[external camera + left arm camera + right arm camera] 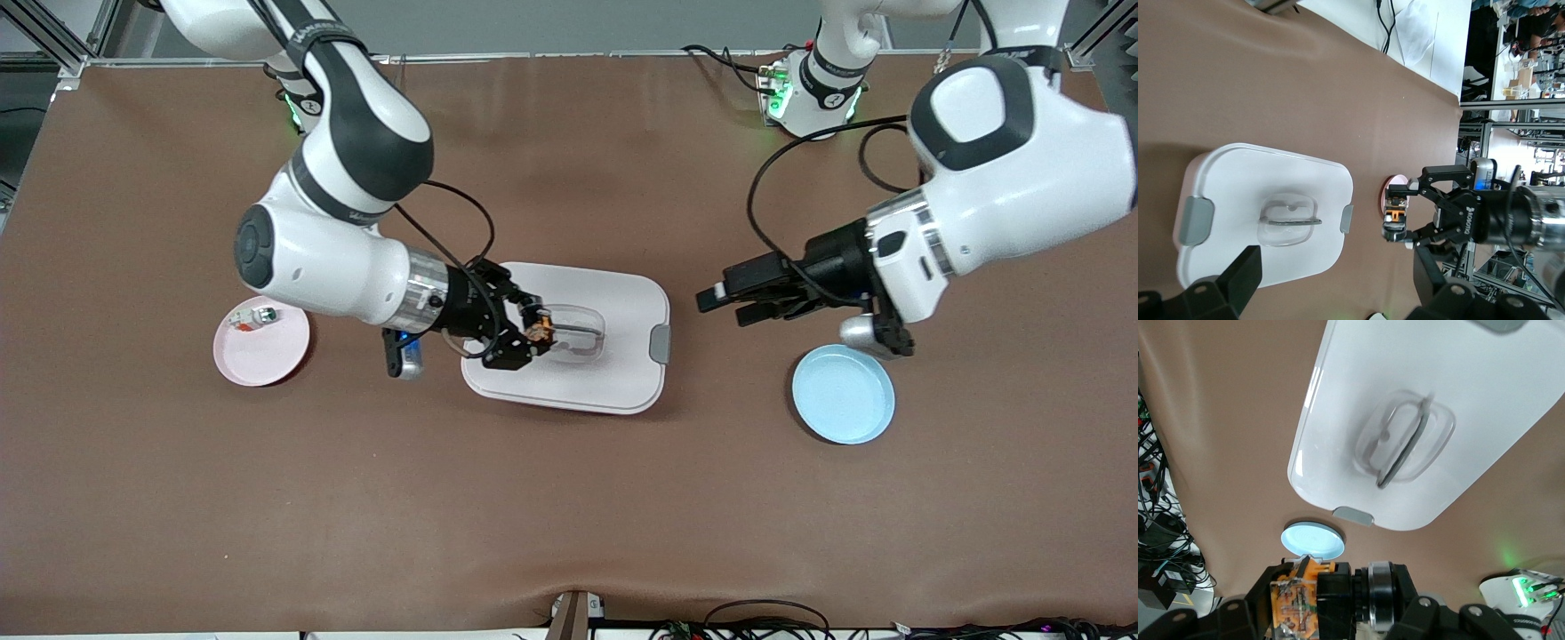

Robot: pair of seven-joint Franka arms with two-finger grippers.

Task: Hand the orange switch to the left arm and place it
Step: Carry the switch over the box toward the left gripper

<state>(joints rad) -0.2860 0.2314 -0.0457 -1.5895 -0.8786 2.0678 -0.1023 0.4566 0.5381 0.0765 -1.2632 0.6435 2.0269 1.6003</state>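
Note:
The orange switch [539, 327] is a tiny black-and-orange block held up in the air over the box [591, 289], above its recessed lid handle. My right gripper [532, 332] is shut on it. The right wrist view shows the switch [1298, 603] clamped between the black fingers, with the box [1358, 373] below. My left gripper [725, 308] hangs open with nothing in it over the bare table between the box and the blue plate, pointing at the switch. In the left wrist view the switch [1395, 215] sits in the right gripper [1397, 223], past the box [1271, 167].
A pink plate [267, 351] with a small white-and-green part [252, 317] lies toward the right arm's end. A blue plate [843, 393] lies toward the left arm's end, under the left wrist. Cables run along the table's front edge.

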